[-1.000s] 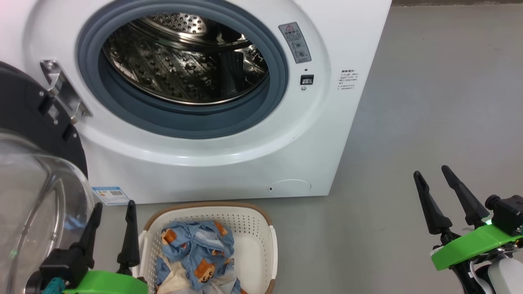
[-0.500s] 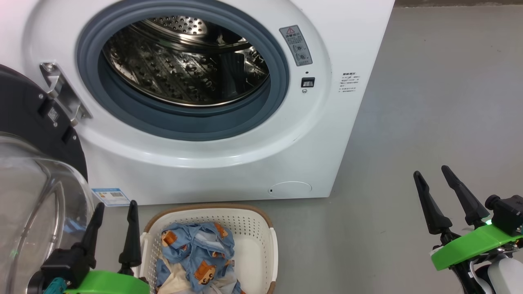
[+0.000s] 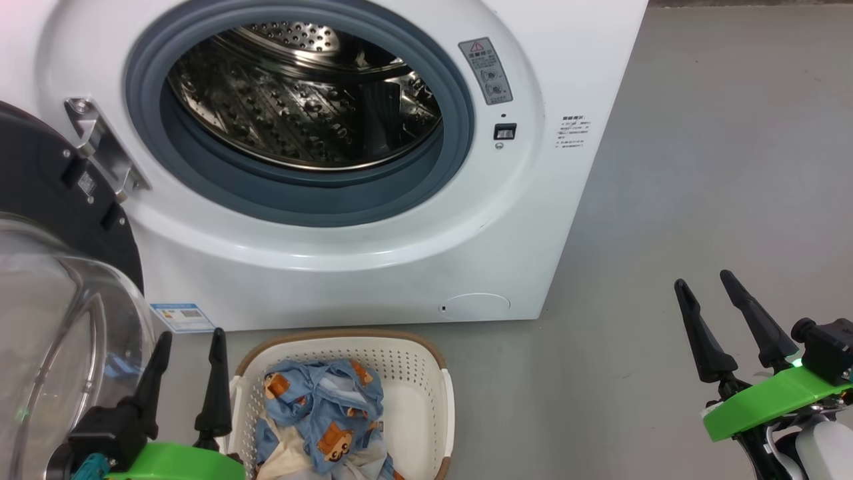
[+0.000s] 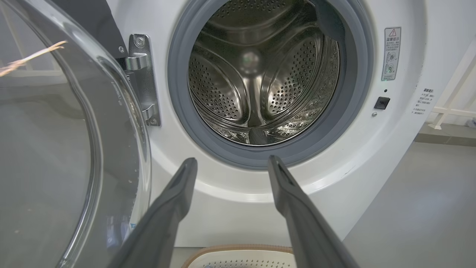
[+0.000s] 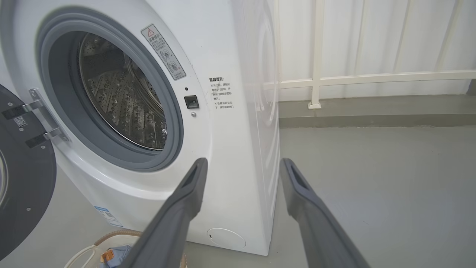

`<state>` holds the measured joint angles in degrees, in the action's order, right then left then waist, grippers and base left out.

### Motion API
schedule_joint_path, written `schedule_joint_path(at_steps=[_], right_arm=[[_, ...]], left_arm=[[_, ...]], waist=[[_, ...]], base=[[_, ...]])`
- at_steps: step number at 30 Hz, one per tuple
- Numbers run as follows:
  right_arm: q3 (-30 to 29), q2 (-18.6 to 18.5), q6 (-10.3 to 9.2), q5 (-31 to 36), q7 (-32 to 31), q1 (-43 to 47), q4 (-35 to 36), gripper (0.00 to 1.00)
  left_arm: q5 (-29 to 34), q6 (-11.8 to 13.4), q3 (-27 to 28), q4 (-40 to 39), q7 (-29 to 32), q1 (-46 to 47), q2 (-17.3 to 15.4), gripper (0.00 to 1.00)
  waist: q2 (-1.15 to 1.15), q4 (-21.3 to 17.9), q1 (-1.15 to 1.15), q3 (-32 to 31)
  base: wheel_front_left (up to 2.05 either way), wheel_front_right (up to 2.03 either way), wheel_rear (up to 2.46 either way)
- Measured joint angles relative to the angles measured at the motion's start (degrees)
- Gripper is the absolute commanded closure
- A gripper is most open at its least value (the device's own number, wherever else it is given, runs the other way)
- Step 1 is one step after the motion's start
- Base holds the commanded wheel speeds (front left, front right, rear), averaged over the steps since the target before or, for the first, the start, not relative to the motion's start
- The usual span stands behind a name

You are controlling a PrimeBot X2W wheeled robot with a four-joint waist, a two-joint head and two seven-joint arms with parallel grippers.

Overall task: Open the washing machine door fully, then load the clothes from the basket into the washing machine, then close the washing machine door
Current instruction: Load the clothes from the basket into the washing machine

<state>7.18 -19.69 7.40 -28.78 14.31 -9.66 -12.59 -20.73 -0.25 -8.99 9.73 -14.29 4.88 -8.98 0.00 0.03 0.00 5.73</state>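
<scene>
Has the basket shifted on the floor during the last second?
No. The basket keeps its place in front of the washing machine, just left of the round service flap; the slight drift of the whole head view is the camera.

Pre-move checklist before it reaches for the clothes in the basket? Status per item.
1. washing machine door swung left, clear of the opening: ok.
2. drum free of laundry: ok.
3. clothes piled in the basket, nothing covering them: ok.
4. left gripper open, holding nothing, just left of the basket: ok.
5. right gripper open, holding nothing: ok.
6. Number of pieces in the pile: cannot tell; the near end of the basket is cut off in the head view.
</scene>
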Motion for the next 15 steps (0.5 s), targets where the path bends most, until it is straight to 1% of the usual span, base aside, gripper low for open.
schedule_joint_path(at_steps=[15], right_arm=[[-0.02, 0.02, 0.00, 0.03, 0.00, -0.04, 0.03, 0.00]], left_arm=[[0.44, 0.00, 0.09, 0.00, 0.00, 0.13, 0.00, 0.00]], waist=[[0.00, -0.20, 0.00, 1.43]], base=[[0.00, 0.00, 0.00]])
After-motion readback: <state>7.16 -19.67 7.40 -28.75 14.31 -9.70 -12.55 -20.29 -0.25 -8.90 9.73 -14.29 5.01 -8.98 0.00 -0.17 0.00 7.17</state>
